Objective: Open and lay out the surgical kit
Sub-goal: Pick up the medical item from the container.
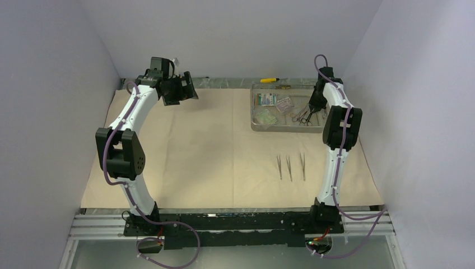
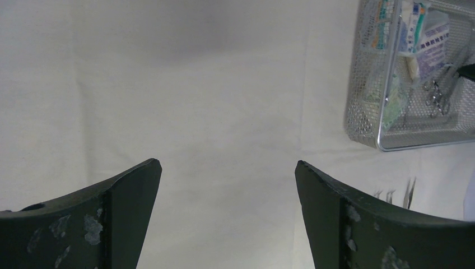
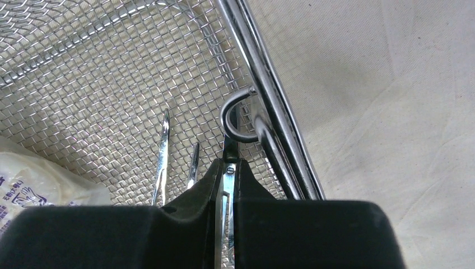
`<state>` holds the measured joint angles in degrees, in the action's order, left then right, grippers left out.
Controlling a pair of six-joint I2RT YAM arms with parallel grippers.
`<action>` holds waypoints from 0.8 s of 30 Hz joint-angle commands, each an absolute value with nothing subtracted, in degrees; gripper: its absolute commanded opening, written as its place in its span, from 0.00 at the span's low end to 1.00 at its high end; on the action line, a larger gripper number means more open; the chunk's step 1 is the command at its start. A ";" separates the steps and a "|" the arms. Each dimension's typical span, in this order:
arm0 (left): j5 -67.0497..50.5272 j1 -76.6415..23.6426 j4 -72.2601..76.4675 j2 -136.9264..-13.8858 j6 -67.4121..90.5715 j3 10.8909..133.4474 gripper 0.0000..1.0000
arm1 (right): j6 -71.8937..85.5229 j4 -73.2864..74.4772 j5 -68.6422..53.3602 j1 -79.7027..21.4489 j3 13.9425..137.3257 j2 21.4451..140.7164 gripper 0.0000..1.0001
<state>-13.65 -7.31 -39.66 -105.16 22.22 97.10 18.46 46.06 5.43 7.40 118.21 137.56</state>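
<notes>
The right pincer point(image 3: 227, 168) is clamped on a steel clamp point(image 3: 227, 150) inside the wire-mesh tray point(image 3: 269, 101), just by its right rim. The left pincer point(image 2: 228, 165) hangs wide apart over the beige cloth point(image 2: 196, 84), with the tray ahead, off to its right.

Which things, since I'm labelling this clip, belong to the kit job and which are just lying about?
Job: wrap cloth; mesh tray; packets; clamps, one in the right gripper; three tweezers laid out.
Lying about: yellow-handled screwdriver behind the tray.
</notes>
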 commanded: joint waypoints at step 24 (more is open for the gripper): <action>-34.75 -7.57 -30.50 -107.66 27.10 98.00 0.95 | 23.72 36.13 -2.11 7.12 111.39 122.78 0.03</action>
<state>-27.81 -7.27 -35.11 -106.39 24.36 97.08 21.96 37.98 1.63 7.31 110.43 127.22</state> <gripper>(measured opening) 0.945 0.088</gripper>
